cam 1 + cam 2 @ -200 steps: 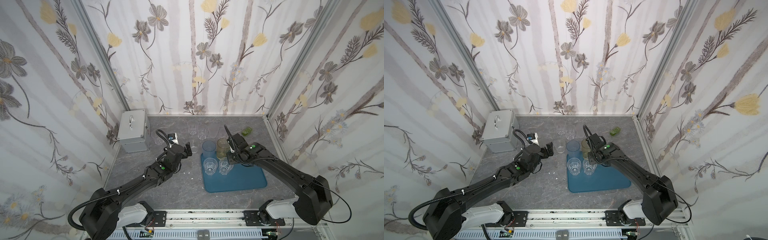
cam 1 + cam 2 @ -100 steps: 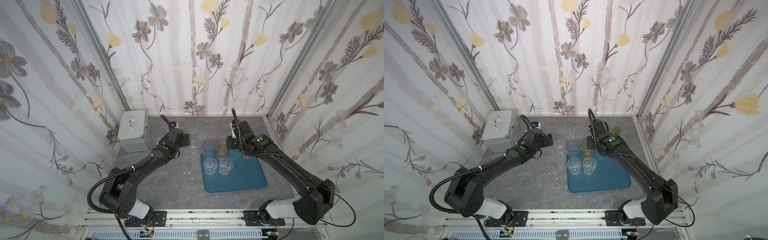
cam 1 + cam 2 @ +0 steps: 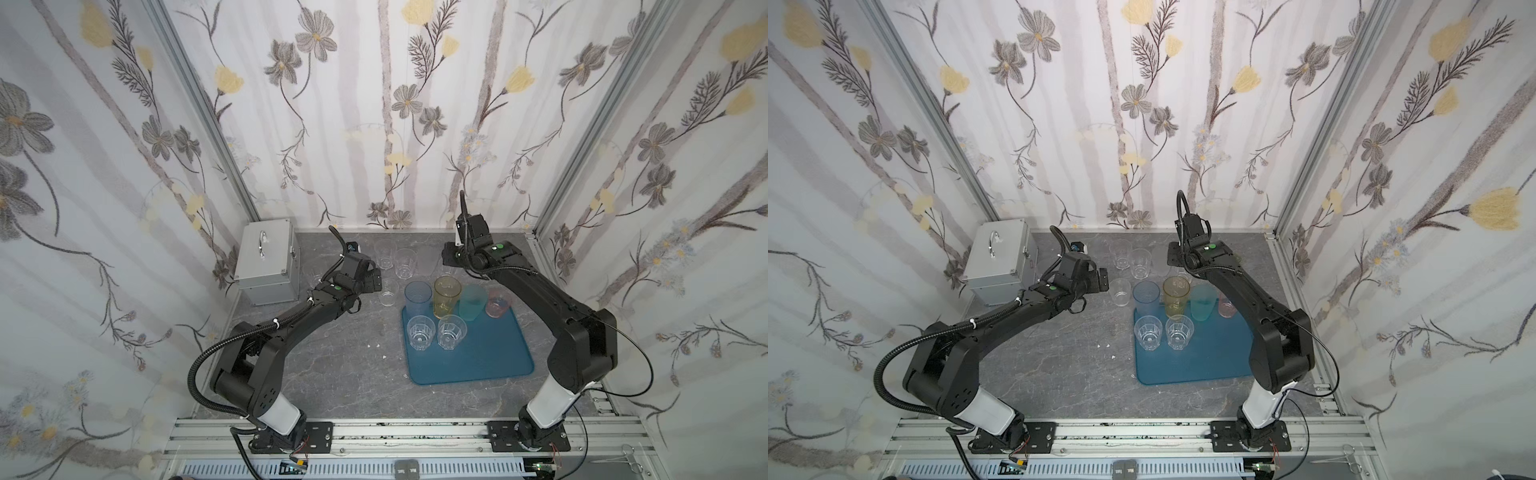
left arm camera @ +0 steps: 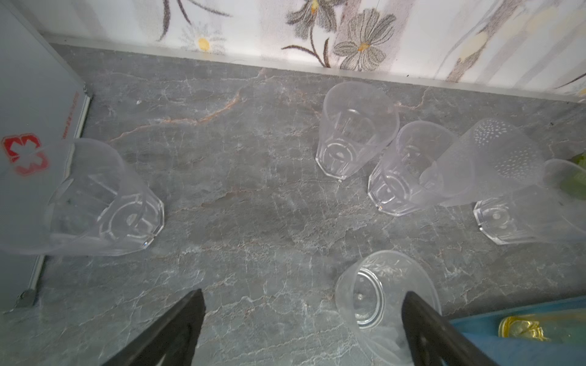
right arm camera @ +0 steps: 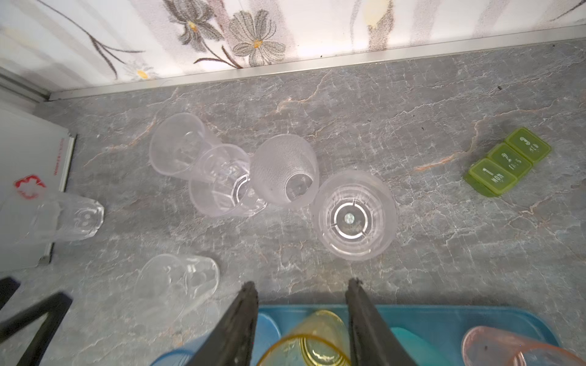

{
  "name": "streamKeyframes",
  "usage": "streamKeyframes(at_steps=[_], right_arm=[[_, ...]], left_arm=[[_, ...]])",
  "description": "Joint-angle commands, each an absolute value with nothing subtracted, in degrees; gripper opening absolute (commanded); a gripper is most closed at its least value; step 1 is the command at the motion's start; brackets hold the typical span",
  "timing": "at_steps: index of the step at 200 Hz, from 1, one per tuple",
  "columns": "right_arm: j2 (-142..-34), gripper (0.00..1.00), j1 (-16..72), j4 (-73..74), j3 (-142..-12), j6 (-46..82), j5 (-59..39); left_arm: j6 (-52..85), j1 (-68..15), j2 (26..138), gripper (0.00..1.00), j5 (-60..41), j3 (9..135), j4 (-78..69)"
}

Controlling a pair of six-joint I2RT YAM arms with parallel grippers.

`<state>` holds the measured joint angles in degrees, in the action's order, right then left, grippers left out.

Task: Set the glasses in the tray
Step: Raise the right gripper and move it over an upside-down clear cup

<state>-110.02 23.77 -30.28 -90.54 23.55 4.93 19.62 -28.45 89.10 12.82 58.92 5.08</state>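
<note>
Toward the front right of the counter (image 3: 332,374), in both top views: the tray (image 3: 490,357), flat teal-blue plastic with rounded corners and a low rim, near half bare. On its far half, six of the glasses, all upright: a short clear faceted pair (image 3: 420,332) side by side, and behind it a row of taller tinted ones: blue glass (image 3: 417,296), yellow glass (image 3: 447,296), teal glass (image 3: 472,302), pink glass (image 3: 497,303).

Just off the tray's far left corner, on grey marbled stone: a small clear glass (image 3: 387,297). Leaf etching under its rim legible only in the left wrist view, close inside one finger of the left gripper (image 4: 302,294); contact impossible to tell. Jaws there spread wide, clamped on nothing.

Right gripper (image 5: 301,283): jaws parted and empty, over the yellow glass's rim in the right wrist view.

Toward the back edge, a tight cluster: two faceted glasses (image 3: 405,262), a frosted glass (image 5: 285,171) with a dotted skin, and a fourth glass (image 5: 353,215), hard to find in the top views under the right arm.

At the back left corner, a silver metal case (image 3: 266,262) with a handle; red cross on its side shown in the wrist views alone. Beside it, a lone faceted glass (image 4: 104,202), faint from above.

Near the back right: a green pill box (image 5: 507,161), lids embossed 1, 2, 3, plain only in the right wrist view; a blurred sliver in the left wrist view, cut off at the picture's edge.
</note>
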Motion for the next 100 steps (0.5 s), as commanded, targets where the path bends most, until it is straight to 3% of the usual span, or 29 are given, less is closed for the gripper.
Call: streamKeyframes(at_steps=[1,100], right_arm=[[-113.69,0.47,22.66,-28.23,-93.25,24.26,3.17],[-118.69,0.42,16.38,-28.92,-89.41,22.37,3.74]], left_arm=[[21.66,-28.48,86.95,1.00,13.00,56.92,5.36],[24.58,-28.56,82.34,1.00,10.99,51.59,5.36]])
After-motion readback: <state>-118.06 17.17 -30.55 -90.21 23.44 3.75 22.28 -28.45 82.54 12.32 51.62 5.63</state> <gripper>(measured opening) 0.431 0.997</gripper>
